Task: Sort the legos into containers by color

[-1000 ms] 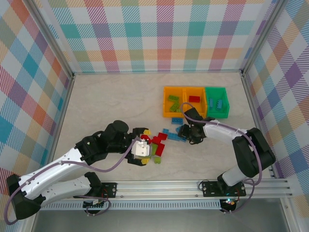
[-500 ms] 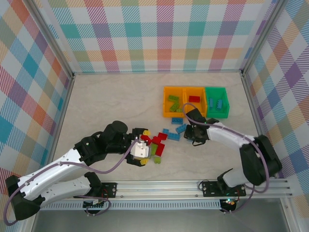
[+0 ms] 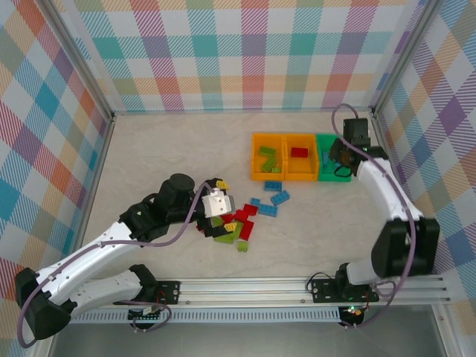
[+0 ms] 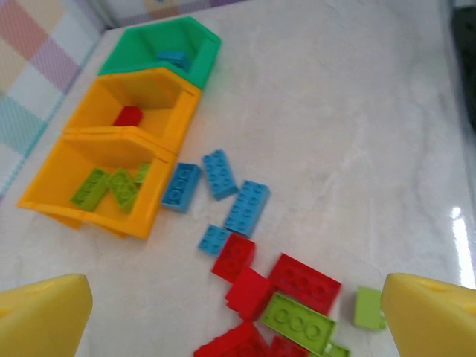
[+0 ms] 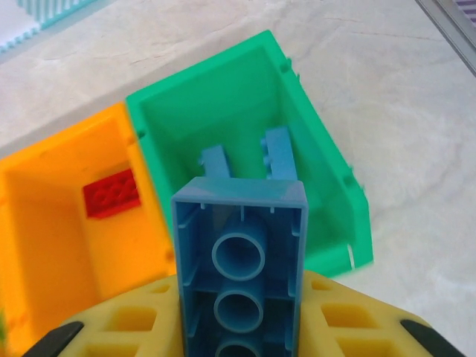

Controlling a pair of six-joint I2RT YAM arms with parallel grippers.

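We see a smooth, marbled beige counter (image 3: 163, 163) carrying three glossy, open-top plastic bins joined in a row. An end orange bin (image 4: 152, 204) holds lime green bricks (image 4: 111, 186), a middle orange bin (image 4: 178, 123) holds one red brick (image 4: 129, 116), and a green bin (image 4: 204, 59) holds light blue bricks (image 4: 172, 56). Near them lies a loose scatter of studded bricks (image 3: 242, 219), blue nearest the bins, red and lime beyond. The left claw (image 3: 229, 205) hangs over that scatter, its yellow fingers (image 4: 44, 312) spread wide and empty. The right claw (image 3: 341, 155) is clamped on a light blue brick (image 5: 239, 253) above the green bin, the brick's hollow, tubed underside showing.
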